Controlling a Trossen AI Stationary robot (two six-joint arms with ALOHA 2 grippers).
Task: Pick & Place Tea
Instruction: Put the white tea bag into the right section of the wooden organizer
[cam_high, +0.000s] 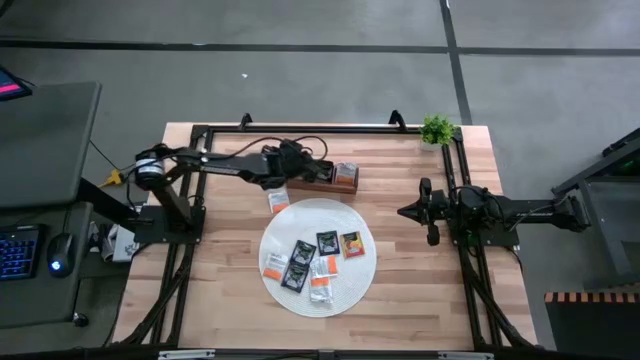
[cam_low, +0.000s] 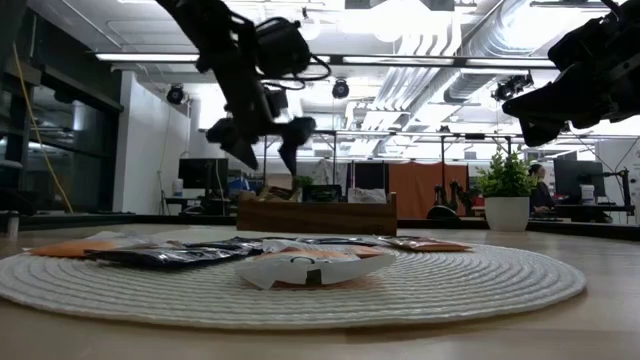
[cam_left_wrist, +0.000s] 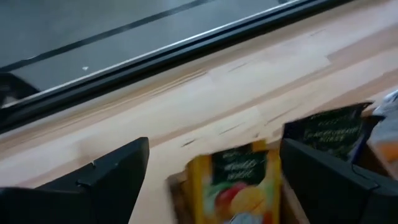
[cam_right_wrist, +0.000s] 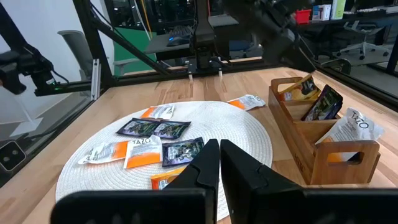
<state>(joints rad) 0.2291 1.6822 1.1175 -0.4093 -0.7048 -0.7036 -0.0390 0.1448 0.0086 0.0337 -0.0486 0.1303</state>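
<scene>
My left pincer (cam_low: 265, 150) hangs open above the tray (cam_low: 316, 215); both wrist views show the orange sachet (cam_left_wrist: 233, 183) below. Right pincer (cam_right_wrist: 219, 163) closed.

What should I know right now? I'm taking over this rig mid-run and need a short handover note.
Left gripper: open, empty, raised above the wooden tray at the back of the table.
Right gripper: shut, empty, parked to the right of the round mat.
Done: three tea sachets stand in the tray, an orange one, a black one and a white one.
Left: about seven sachets lie on the mat, among them a black one, plus one sachet on the bare table between mat and tray.
</scene>
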